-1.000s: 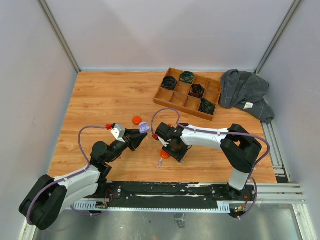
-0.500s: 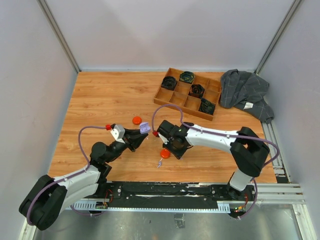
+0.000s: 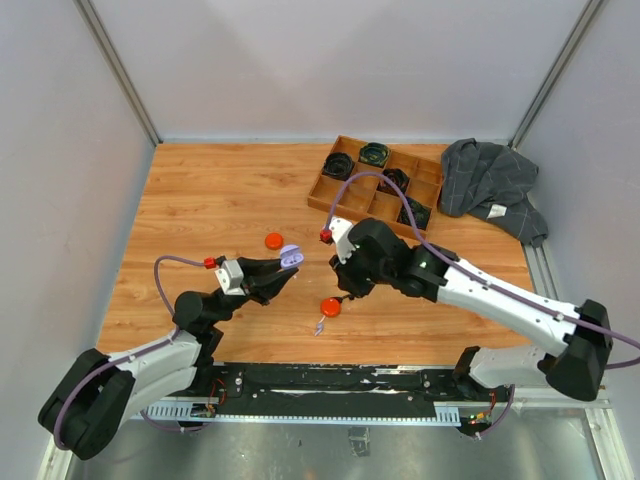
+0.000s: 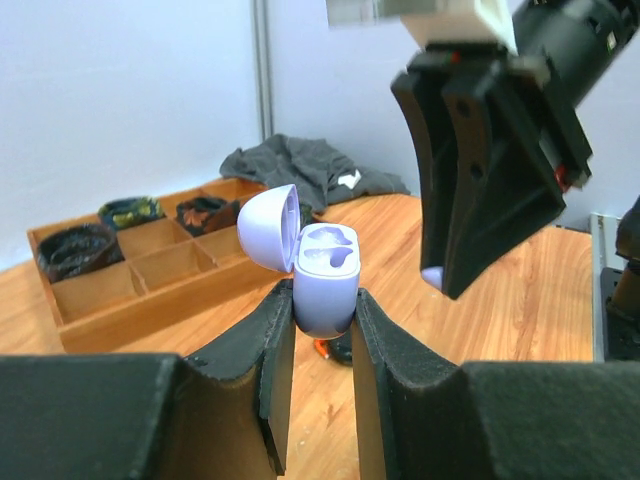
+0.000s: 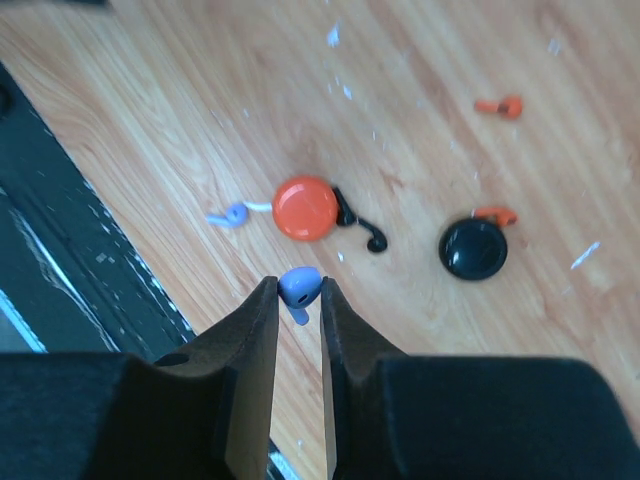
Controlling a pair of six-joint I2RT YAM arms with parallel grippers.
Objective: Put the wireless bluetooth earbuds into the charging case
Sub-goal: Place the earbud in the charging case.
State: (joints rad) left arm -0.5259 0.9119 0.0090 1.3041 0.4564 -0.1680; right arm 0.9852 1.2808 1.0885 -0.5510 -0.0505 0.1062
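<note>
Right arm (image 3: 480,285) raised, right fingers (image 5: 250,340) pinching lilac earbud (image 5: 300,287), left fingers (image 4: 275,350) gripping open lilac case (image 4: 325,275)

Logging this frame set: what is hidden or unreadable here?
Top view: the lilac earbud in the right gripper is hidden under the gripper's own body.
Left wrist view: sockets of the lilac case are readable, both empty.
The wooden tray: its dark contents are too small in the top view, blurred in the left wrist view.
</note>
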